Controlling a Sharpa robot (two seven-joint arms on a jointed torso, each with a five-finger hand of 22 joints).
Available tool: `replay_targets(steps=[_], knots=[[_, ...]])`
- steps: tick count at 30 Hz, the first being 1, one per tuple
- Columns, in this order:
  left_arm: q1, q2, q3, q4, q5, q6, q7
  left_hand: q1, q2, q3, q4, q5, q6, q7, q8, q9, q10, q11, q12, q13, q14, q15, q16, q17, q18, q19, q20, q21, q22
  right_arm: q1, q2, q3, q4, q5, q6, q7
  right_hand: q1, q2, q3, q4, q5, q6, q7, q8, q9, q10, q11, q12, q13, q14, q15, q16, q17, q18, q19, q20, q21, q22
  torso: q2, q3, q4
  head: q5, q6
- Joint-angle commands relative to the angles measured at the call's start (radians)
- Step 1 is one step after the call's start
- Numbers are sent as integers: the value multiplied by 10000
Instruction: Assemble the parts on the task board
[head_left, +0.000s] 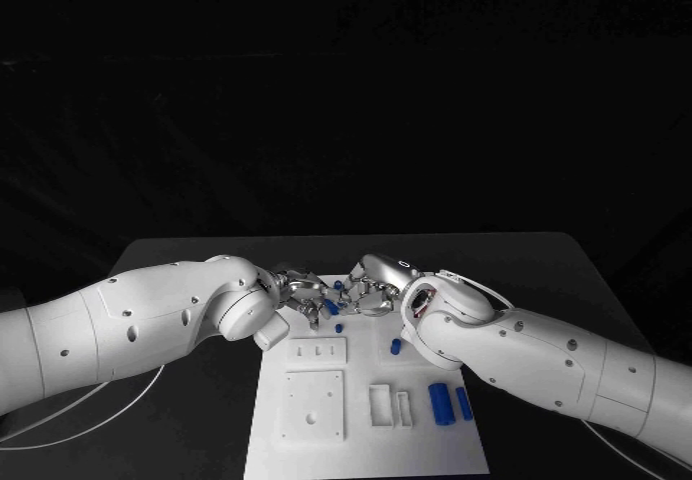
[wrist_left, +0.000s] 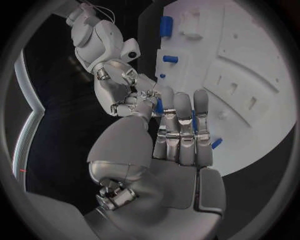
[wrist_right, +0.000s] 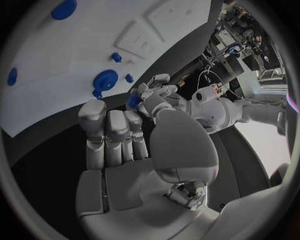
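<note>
Meeting fingertips over the board's (head_left: 361, 440) far edge, both robot hands (head_left: 300, 293) (head_left: 372, 292) seemingly pinching one blue part (head_left: 339, 304), likely passing it across.

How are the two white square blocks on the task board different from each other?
The smaller square block lies farther from the robot; the larger square block lies nearer. The smaller square block has three short slots, while the larger square block shows small round holes. Both are white and lie flat on the task board, one behind the other.
</note>
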Motion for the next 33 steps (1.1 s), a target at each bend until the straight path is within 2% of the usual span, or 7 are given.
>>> replay_targets(steps=[1,3,8,11,15,25,33], knots=[[4,16,4,111,109,585,54,-119,304,49,166,36,353,-428,145,8291,13,-142,483,352,-164,-14,471,160,-217,-106,-11,168,204,4,21,5,-3,-24,81,83,-18,90,-3,35,49,95,-37,22,9,32,-62,-9,15,6,-34,23,-4,-42,172,-67,-22,981,0,-3,-4,-6,-22],[3,0,3,137,111,651,56,-371,549,223,149,49,181,-517,199,9517,-305,-118,1066,706,-332,-24,827,220,-220,-204,-15,282,375,4,18,4,-10,-19,77,86,-15,94,-5,38,44,94,-37,21,8,31,-62,-11,14,6,-34,18,-7,-42,172,-68,-27,980,0,-2,-14,3,-32],[3,-30,2,189,106,769,41,-605,707,426,248,117,-133,-508,358,11186,-1000,-127,2292,1282,-692,-24,1561,330,-227,-354,-12,411,618,4,14,1,-16,-4,64,93,-15,94,-5,38,44,94,-37,21,8,31,-62,-11,14,6,-34,18,-7,-42,172,-68,-27,980,-3,-6,-12,-9,-43],[2,-44,2,213,79,864,17,-619,749,617,504,95,-961,-484,1712,10860,-1618,-85,3284,1599,-1028,-6,2088,307,-232,-481,5,484,810,4,13,1,-18,1,50,98,-15,94,-5,38,44,94,-37,21,8,31,-62,-11,14,6,-34,18,-7,-42,172,-68,-27,980,-7,-5,-6,-12,-49],[1,-54,2,229,25,961,-16,-576,764,692,569,79,-1404,-464,2705,10215,-1830,-69,3727,1425,-1168,10,2367,55,-210,-506,33,479,935,4,9,0,-18,29,34,109,-22,91,-11,44,46,81,-33,20,7,18,-59,-35,-4,2,-33,3,-19,-41,171,-67,-30,980,-15,-7,12,-31,-94],[0,-70,2,229,-13,1051,-33,-596,835,704,522,69,-1859,-459,3848,9232,-1966,-92,4114,1066,-1260,26,2674,-327,-197,-510,51,394,1137,4,-25,0,-36,145,43,149,-27,77,-22,53,48,36,-22,17,3,8,-53,-51,-17,3,-30,-5,-23,-35,168,-65,-55,975,-19,-12,4,-20,-129],[-1,-82,2,176,-37,938,44,-472,740,606,164,-61,-1524,-494,3659,8689,-1834,-118,4099,974,-1199,2,2732,-374,-185,-463,34,403,1222,4,-65,0,-54,372,32,251,-109,-30,-143,151,113,-241,46,10,-13,-36,-10,-104,-57,-6,1,-37,-47,-14,155,-41,-122,963,-13,-9,2,-28,-152]])
